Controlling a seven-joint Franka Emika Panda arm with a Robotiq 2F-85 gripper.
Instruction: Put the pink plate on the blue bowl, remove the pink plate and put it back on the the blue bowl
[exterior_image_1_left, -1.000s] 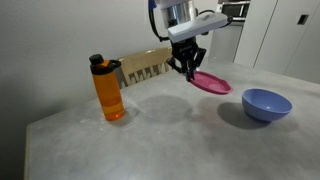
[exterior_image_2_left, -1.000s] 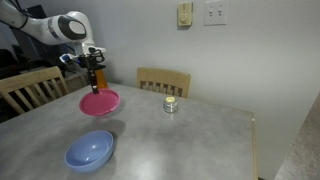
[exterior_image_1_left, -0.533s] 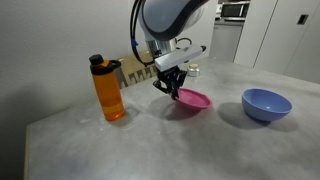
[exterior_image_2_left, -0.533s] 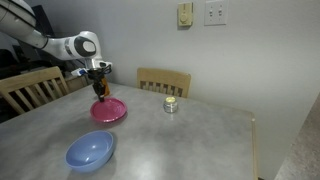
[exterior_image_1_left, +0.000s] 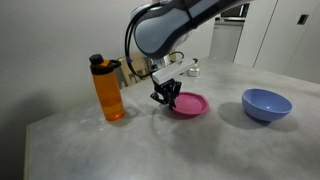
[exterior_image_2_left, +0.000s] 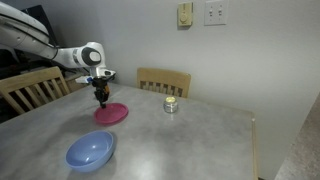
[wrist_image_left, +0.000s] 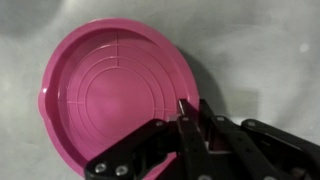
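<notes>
I have the jaws drawn close together and pinched on the rim of the small round magenta-pink plastic plate (wrist_image_left: 105, 90). In the wrist view the dark fingers (wrist_image_left: 184, 120) come in from the lower edge and straddle that rim, one tip inside the dish and the other outside it. The pink plate lies flat on the grey speckled worktop (exterior_image_1_left: 150, 145), right side up, its ringed inner face towards the wrist camera. Nearly all of it spreads away from the jaws on one side, as both exterior views show (exterior_image_1_left: 190, 104) (exterior_image_2_left: 112, 113). The round periwinkle-blue plastic bowl (exterior_image_1_left: 267, 104) stands upright on the worktop (exterior_image_2_left: 190, 140), well apart from the jaws, to the right of the plate in an exterior view. In an exterior view (exterior_image_2_left: 90, 151) the blue bowl sits nearer the camera than the jaws, and plate and bowl do not touch. A tall orange drinking bottle with a black cap (exterior_image_1_left: 109, 95) stands on the opposite side of the jaws from the plate, near but clear of them. A wooden chair back (exterior_image_2_left: 163, 80) rises behind the worktop past the jaws, and a small jar (exterior_image_2_left: 171, 104) sits on the worktop in front of it.
</notes>
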